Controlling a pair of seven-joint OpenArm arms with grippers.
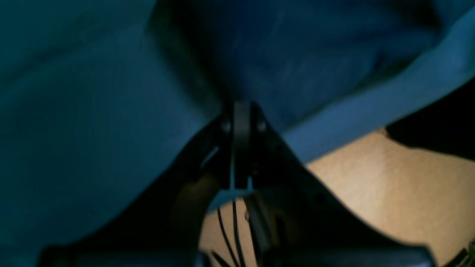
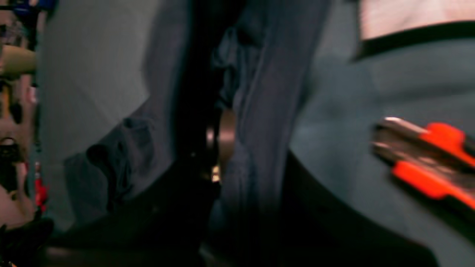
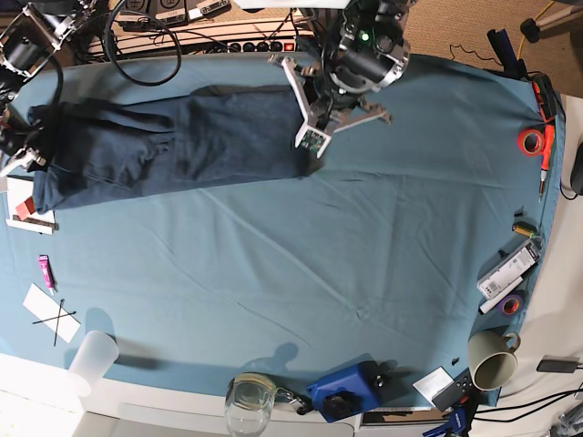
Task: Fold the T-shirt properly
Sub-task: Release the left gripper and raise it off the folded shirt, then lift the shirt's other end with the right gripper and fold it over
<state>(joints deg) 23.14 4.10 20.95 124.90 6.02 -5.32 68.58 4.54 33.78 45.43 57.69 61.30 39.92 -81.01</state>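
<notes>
Black left claw (image 1: 241, 111) with grey screws and thin black cables behind.

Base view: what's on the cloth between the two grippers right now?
In the base view only the T-shirt spans that stretch, pulled long across the tablecloth from the right gripper to the left gripper. Nothing else lies between them.

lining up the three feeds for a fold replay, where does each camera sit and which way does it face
left wrist: on the left arm, looking along the shut left gripper into the dark navy-blue cotton T-shirt.
right wrist: on the right arm, close behind the right gripper, pinching bunched shirt.
base: overhead, looking down on the teal-blue tablecloth; both arms show.
shared: all three show the shirt.
</notes>
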